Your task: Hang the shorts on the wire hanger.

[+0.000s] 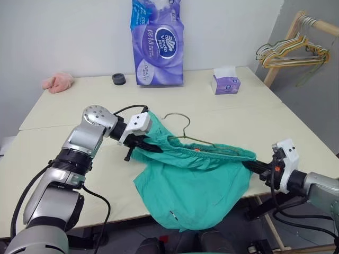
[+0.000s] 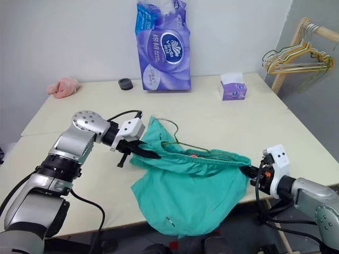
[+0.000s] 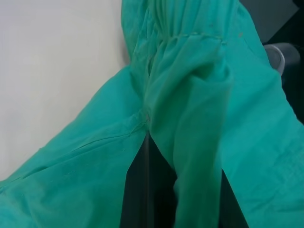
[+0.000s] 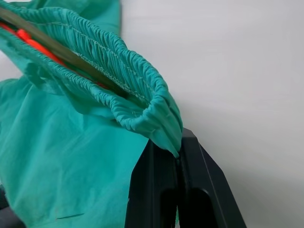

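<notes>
Both hands, left hand (image 1: 144,144) and right hand (image 1: 258,168), pinch shut on shorts (image 1: 193,188) waistband ends, wire hanger (image 1: 185,136) inside; next likely seat waistband over hanger.

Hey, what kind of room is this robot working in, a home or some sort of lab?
Probably a lab or test room set up for laundry practice: a plain pale table against a bare wall, a wooden rack of hangers in the corner, and a pack of tissue rolls as clutter.
</notes>
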`<state>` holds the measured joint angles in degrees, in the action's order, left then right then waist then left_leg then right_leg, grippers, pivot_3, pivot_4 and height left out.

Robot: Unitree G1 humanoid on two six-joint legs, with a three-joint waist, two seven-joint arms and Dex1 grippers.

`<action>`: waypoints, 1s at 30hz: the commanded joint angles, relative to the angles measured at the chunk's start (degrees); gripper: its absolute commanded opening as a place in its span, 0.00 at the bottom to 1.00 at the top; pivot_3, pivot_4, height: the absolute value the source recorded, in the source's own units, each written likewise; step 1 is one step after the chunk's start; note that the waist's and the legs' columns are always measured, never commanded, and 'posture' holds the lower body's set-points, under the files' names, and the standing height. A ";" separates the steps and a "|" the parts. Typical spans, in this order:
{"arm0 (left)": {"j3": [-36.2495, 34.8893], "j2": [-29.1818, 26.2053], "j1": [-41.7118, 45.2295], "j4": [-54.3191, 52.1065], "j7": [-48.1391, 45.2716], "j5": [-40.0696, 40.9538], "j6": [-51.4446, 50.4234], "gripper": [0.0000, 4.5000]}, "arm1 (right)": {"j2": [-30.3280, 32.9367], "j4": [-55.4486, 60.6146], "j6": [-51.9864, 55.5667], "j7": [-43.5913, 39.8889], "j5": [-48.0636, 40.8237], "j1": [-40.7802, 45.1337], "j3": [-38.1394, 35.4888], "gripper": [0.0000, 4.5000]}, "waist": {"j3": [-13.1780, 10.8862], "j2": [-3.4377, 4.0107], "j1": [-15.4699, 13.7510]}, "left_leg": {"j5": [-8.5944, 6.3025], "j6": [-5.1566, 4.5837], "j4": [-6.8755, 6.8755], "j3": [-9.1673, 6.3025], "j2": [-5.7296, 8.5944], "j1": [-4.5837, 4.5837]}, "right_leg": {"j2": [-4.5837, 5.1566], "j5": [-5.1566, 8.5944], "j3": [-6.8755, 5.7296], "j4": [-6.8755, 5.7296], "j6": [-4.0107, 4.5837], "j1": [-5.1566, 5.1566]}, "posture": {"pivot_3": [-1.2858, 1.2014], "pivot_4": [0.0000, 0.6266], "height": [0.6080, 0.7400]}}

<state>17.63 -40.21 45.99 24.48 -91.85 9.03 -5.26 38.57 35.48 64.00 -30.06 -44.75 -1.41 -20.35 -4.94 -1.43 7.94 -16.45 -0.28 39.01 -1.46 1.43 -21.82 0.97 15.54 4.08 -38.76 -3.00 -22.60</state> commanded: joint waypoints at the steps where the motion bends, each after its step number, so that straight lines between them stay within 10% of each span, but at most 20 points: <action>1: -0.72 0.12 0.66 1.02 0.58 -1.36 2.14 0.00 | 3.03 3.81 -0.64 -0.38 -1.54 2.78 -0.26 0.00 | -0.02 0.01 0.01 | 0.00 0.00 0.00 0.01 0.00 0.00 | 0.01 0.00 0.01 0.00 -0.01 0.00 | 0.44 0.11 1.00; 13: -0.10 7.40 2.76 4.87 7.22 -5.87 5.55 0.00 | 21.25 4.17 -5.99 -9.83 5.79 19.84 15.78 0.00 | -0.08 0.01 0.17 | 0.00 0.00 0.01 0.01 0.02 -0.07 | 0.07 0.00 -0.02 0.21 0.00 0.02 | 0.43 0.10 1.00; 25: -0.51 13.09 0.67 3.80 16.93 -8.78 5.54 0.00 | 23.22 -0.25 -12.88 -15.43 19.17 31.94 31.15 0.00 | -0.10 0.03 0.25 | -0.02 -0.01 -0.04 0.01 0.02 -0.14 | 0.15 -0.13 -0.03 0.21 0.21 -0.08 | 0.43 0.11 1.00; 30: -0.66 13.81 -0.84 1.71 18.16 -8.23 4.52 0.00 | 25.21 -0.95 -15.85 -17.80 22.56 30.69 30.49 0.27 | -0.10 0.03 0.19 | -0.02 -0.01 -0.04 0.01 0.02 -0.14 | 0.16 -0.13 -0.04 0.21 0.21 -0.09 | 0.43 0.11 1.00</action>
<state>18.07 -26.66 44.53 29.13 -74.35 -0.02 -0.76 62.86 33.63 49.48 -46.89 -23.21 29.23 11.89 -5.05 -1.40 8.14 -16.47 -0.28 38.97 -1.46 1.44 -21.96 1.14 15.41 4.02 -38.56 -2.78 -22.69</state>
